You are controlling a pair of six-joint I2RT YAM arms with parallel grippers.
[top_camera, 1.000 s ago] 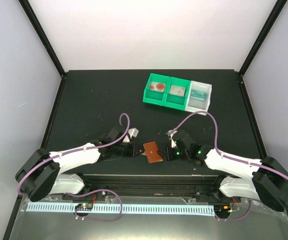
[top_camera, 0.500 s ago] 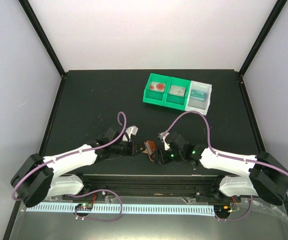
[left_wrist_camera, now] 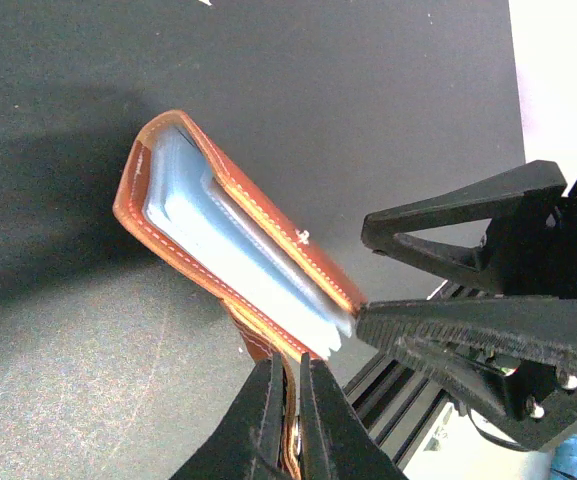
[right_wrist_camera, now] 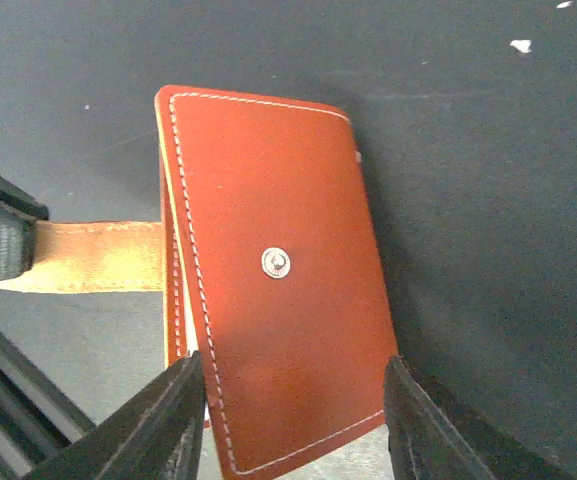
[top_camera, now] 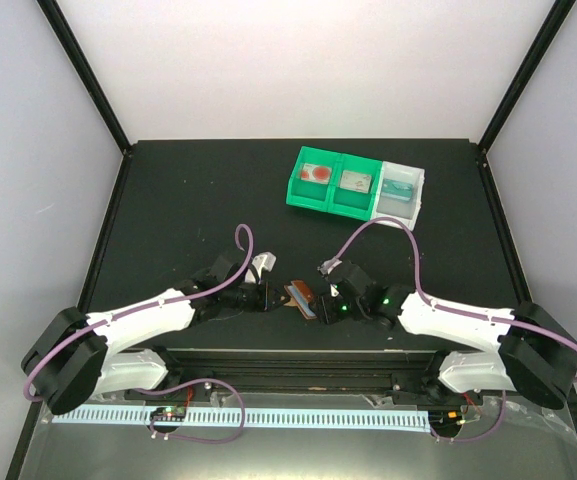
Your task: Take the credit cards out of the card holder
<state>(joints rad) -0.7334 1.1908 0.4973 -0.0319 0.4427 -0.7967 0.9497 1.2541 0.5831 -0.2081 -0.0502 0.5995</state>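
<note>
Right gripper [right_wrist_camera: 290, 400] has advanced onto the holder [right_wrist_camera: 268, 270], near the front table [top_camera: 188, 200] edge, with jaws half-open astride it, gripping nothing. Left gripper [left_wrist_camera: 288, 385] pinches the tab [left_wrist_camera: 263, 345] tight. Cards [left_wrist_camera: 238, 265] remain pocketed — extraction pending; next likely calls for pinching one card edge.
</note>
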